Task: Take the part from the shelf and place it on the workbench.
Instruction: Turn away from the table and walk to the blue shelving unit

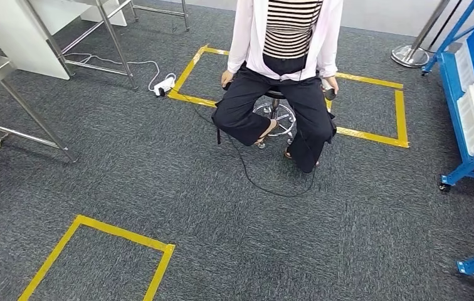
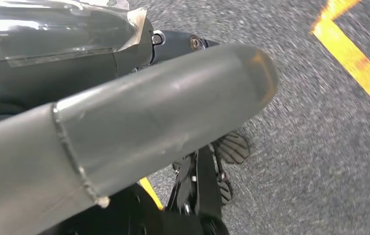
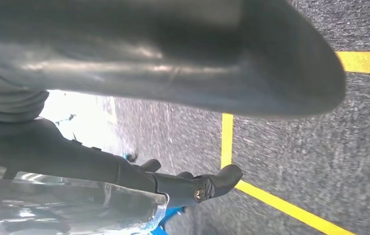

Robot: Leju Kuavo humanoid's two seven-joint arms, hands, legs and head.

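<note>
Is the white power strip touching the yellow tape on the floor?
Apart. The head view shows the power strip lying just outside the near corner of the yellow tape rectangle, with a strip of grey carpet between them.

You look down on grey carpet point(image 1: 159, 188). A stool point(image 1: 276, 106) with a seated person point(image 1: 281, 69) stands between yellow tape rectangles point(image 1: 372, 81). Left of the stool stand steel table legs point(image 1: 115, 41) and a power strip point(image 1: 163, 84); right of it, blue racks point(image 1: 473, 94).
</note>
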